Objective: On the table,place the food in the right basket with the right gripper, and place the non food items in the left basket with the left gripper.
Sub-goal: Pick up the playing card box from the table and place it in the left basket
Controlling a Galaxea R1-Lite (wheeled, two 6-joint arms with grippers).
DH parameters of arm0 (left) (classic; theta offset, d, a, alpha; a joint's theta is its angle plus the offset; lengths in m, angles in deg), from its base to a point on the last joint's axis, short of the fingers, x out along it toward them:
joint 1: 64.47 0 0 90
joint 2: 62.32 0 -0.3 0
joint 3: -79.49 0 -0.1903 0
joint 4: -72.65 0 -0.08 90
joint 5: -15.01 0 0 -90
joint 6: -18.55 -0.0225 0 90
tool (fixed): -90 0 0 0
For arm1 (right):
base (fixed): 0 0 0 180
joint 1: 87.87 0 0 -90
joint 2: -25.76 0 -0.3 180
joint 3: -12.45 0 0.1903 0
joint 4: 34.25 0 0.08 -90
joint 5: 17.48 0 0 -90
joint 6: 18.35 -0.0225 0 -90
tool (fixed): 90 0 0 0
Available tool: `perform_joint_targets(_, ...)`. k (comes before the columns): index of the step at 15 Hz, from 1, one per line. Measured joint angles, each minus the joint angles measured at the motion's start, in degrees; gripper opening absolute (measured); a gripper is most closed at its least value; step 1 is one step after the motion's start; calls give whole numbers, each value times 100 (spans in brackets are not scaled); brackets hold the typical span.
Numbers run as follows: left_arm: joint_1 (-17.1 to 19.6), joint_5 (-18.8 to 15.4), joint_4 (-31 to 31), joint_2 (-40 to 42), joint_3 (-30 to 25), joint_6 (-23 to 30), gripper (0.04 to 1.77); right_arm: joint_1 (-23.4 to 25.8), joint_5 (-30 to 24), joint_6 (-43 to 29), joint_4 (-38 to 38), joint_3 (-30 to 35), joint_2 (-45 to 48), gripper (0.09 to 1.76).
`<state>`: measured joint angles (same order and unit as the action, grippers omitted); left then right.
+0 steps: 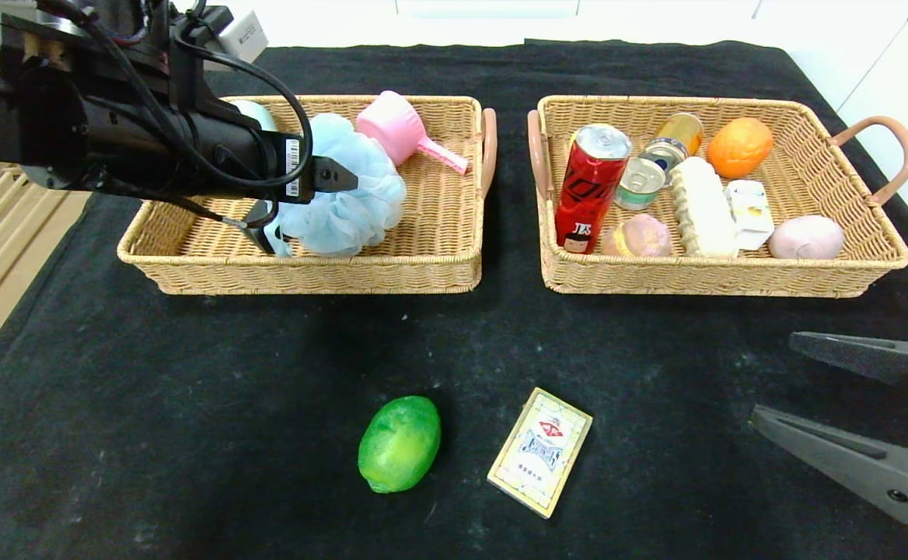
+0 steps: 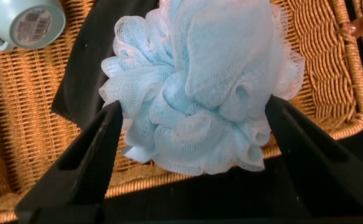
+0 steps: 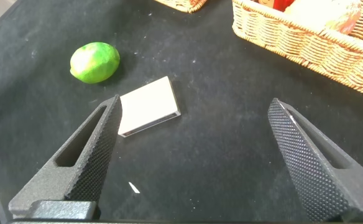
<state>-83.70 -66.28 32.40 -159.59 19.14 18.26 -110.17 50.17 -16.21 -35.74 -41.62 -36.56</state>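
Head view looks down on a surface (image 1: 190, 435) draped in black cloth, with two tan wicker baskets side by side toward its far edge. Over the left basket (image 1: 431, 268) the left gripper (image 1: 298, 204) reaches in, its fingers (image 2: 85, 165) spread apart on either side of a fluffy light-blue bath pouf (image 1: 349, 198). The left wrist view shows a sliver of gap between each finger and the pouf, so the pouf appears released and resting in the basket. A pink scoop (image 1: 403, 128) and a pale green cup (image 2: 23, 22) also lie in that basket.

The right basket (image 1: 811, 276) already holds a red soda can (image 1: 590, 187), two smaller cans (image 1: 660, 163), an orange fruit (image 1: 740, 146), a ridged pale bread loaf (image 1: 703, 206), a small white carton (image 1: 749, 214) and two pinkish round items (image 1: 805, 236).

Two things remain on the bare cloth near the front edge, just beside each other but apart: a round green fruit (image 1: 399, 443) and a flat cream card box (image 1: 540, 451) with a red emblem. The right gripper (image 1: 827, 393) waits low at the front right corner, fingers (image 3: 82, 158) wide apart and empty, aimed toward them.

Judged from this, the sorting is nearly complete: the fruit is left for the right basket, the card box for the left
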Motion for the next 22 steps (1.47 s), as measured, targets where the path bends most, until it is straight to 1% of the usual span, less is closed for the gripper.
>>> perform_joint_targets(3, 0, -11, -1, 367, -290, -4, 168, 11, 0, 2, 5, -10, 5, 171)
perform_joint_targets(6, -71, 6, -28, 903, -725, -12, 169, 30, 0, 20, 5, -13, 5, 171)
perform_joint_targets(8, -160, 24, -34, 1276, -1075, -15, 169, 24, 2, 30, 13, 4, 5, 171)
perform_joint_targets(10, -339, 41, -32, 1591, -1480, -20, 170, 15, 13, 66, 11, 15, 5, 171)
perform_joint_targets(11, -455, 57, -26, 1674, -1610, -12, 170, 26, 18, 69, 9, 15, 6, 171)
perform_joint_targets(13, -873, 143, 5, 1821, -1919, 9, 170, 52, 16, 72, 6, -2, 15, 171)
perform_joint_targets(16, -1399, 286, 29, 1801, -2203, 27, 170, 116, 22, 74, -2, -40, 26, 171)
perform_joint_targets(20, -2109, 496, 126, 1381, -2264, 172, 171, 408, 27, 80, 27, -143, 20, 171)
perform_joint_targets(22, -2448, 702, 496, 1042, -2183, 202, 171, 563, 24, 83, 124, -234, 15, 171)
